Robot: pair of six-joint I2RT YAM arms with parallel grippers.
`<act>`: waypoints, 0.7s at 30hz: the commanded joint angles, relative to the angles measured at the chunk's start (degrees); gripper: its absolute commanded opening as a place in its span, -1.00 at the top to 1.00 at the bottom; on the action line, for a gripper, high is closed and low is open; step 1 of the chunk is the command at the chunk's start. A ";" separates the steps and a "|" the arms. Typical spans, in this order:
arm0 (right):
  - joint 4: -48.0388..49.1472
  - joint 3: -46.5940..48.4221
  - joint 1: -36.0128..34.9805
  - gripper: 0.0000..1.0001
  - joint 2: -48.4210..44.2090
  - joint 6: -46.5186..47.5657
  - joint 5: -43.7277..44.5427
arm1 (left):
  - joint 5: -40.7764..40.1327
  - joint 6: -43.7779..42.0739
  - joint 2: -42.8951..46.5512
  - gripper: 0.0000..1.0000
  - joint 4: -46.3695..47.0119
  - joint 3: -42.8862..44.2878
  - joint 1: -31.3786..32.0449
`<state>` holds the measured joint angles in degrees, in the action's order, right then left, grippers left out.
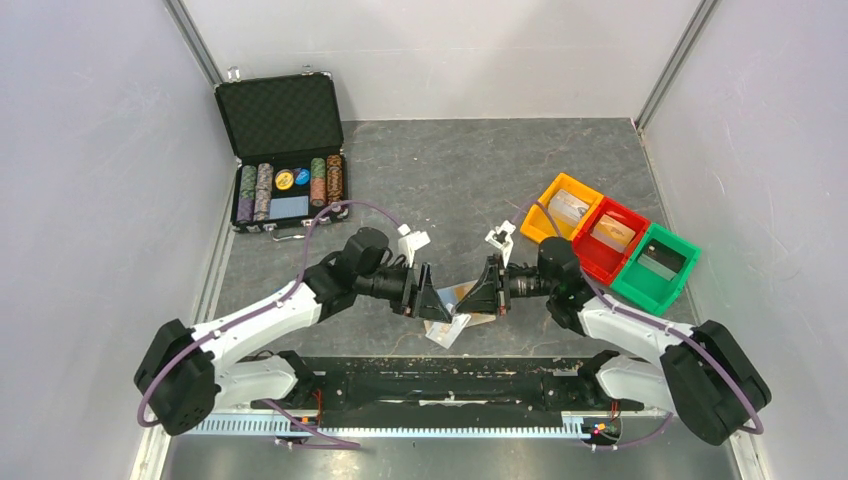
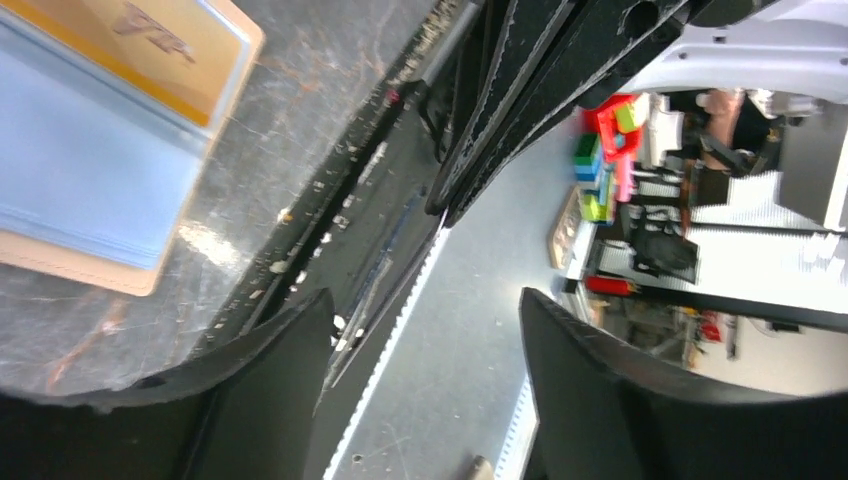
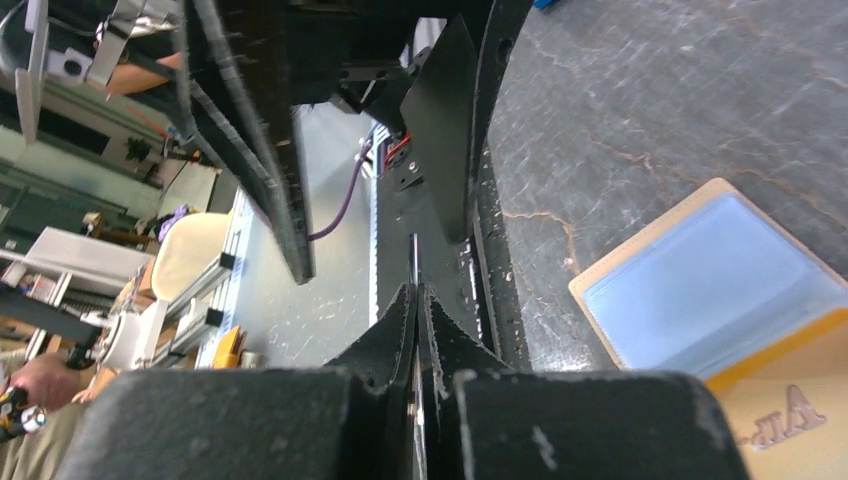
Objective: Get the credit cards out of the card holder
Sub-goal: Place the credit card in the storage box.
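Pinching a thin pale credit card point(image 1: 447, 331), the right tool point(image 3: 415, 320) has its two fingers pressed tight together, and the card sticks out past the tips, seen from its thin edge in the right wrist view. The left tool point(image 2: 425, 295) faces the right tool tip to tip, and its fingers stand wide apart with nothing squeezed between them. The thin edge of the card runs close by one left finger, but I cannot tell if they touch. The card holder point(image 3: 700, 290) lies open and flat on the grey surface point(image 3: 650, 100), just under and between the two tools, blue side up. An orange card point(image 2: 130, 45) sits in the holder, right beside the blue pocket.
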<state>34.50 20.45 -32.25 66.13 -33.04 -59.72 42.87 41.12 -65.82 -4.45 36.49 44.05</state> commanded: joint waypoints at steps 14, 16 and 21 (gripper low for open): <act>-17.86 9.59 19.41 1.00 -6.14 1.80 25.31 | -42.38 -14.13 15.84 -1.00 -31.26 12.71 -0.11; -19.16 10.76 22.77 1.00 -6.94 2.40 30.19 | -45.99 -14.52 18.58 -1.00 -32.38 12.17 -0.11; -19.70 12.80 31.26 1.00 -6.68 0.64 41.37 | -47.79 -15.75 24.97 -1.00 -32.47 9.49 -0.11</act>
<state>15.31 29.69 -5.65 60.16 -31.92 -30.30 1.23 29.12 -44.95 -35.31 47.53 44.05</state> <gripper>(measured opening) 0.005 0.996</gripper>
